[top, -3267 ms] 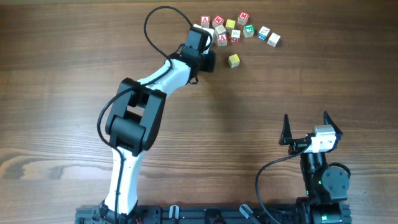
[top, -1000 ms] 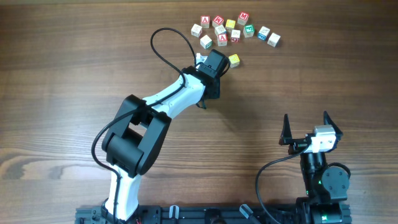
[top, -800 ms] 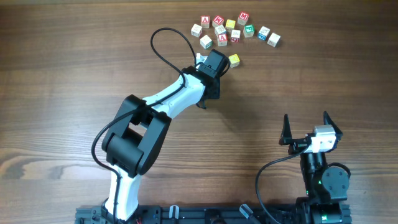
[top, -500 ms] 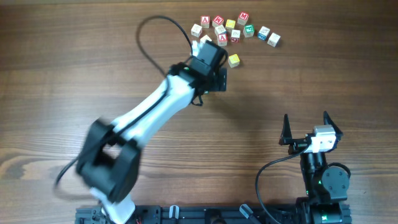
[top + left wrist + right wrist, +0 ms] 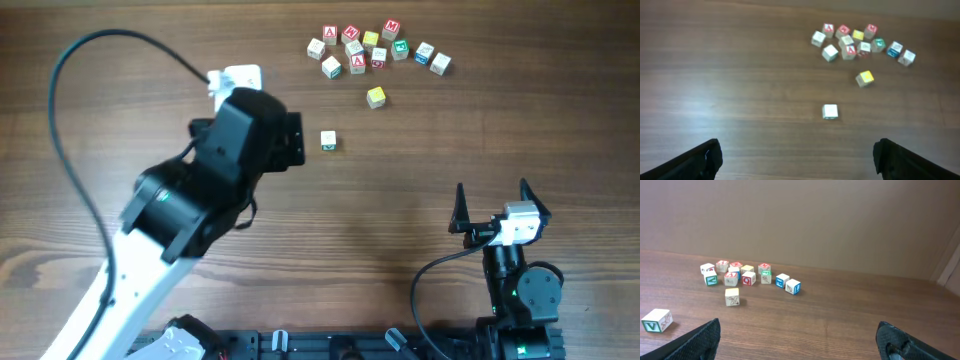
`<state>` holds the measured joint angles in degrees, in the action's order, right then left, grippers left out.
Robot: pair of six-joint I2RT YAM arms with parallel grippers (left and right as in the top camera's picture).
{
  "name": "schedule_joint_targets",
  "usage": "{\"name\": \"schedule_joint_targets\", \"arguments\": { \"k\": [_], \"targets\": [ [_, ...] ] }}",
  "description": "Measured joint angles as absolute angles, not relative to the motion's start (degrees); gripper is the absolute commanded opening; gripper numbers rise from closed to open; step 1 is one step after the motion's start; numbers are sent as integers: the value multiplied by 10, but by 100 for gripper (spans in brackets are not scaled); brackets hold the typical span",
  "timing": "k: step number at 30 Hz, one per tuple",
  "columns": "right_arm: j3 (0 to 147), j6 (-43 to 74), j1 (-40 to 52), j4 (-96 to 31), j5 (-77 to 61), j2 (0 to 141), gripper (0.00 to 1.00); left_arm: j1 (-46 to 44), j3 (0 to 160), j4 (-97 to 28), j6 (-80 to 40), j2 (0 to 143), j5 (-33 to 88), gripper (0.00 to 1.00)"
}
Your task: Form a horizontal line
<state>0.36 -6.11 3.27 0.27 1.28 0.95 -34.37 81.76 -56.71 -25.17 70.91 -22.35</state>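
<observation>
A white cube with a green mark [image 5: 328,141] lies alone on the wood, also seen in the left wrist view [image 5: 830,111] and at the right wrist view's left edge [image 5: 656,320]. A yellow cube [image 5: 376,97] [image 5: 865,78] sits apart from it, up and to the right. No horizontal line of touching cubes is in view. My left gripper [image 5: 797,161] hangs open high above the table, well back from the white cube, nothing between its fingers. My right gripper [image 5: 492,205] [image 5: 800,340] stands open and empty at the near right.
A loose cluster of red-, green- and blue-lettered cubes [image 5: 375,48] [image 5: 860,42] [image 5: 747,273] lies at the far edge. The raised left arm [image 5: 220,170] covers the table's left middle in the overhead view. A wall rises behind the table in the right wrist view.
The left gripper opened and let go of the white cube, then rose and pulled back to the left. The cube now lies down-left of the yellow cube. The right arm has not moved.
</observation>
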Motion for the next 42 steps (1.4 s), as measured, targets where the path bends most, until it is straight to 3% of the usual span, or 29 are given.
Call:
{"name": "schedule_joint_targets", "arguments": {
  "k": [9, 27, 42],
  "targets": [
    [4, -61, 33, 3, 13, 10, 100, -171, 818, -670, -298, 538, -244, 100],
    [4, -61, 33, 3, 13, 10, 100, 59, 817, -750, -364, 528, -206, 100],
    [4, -61, 33, 3, 13, 10, 100, 69, 660, -732, -364, 337, -240, 100]
  ]
}}
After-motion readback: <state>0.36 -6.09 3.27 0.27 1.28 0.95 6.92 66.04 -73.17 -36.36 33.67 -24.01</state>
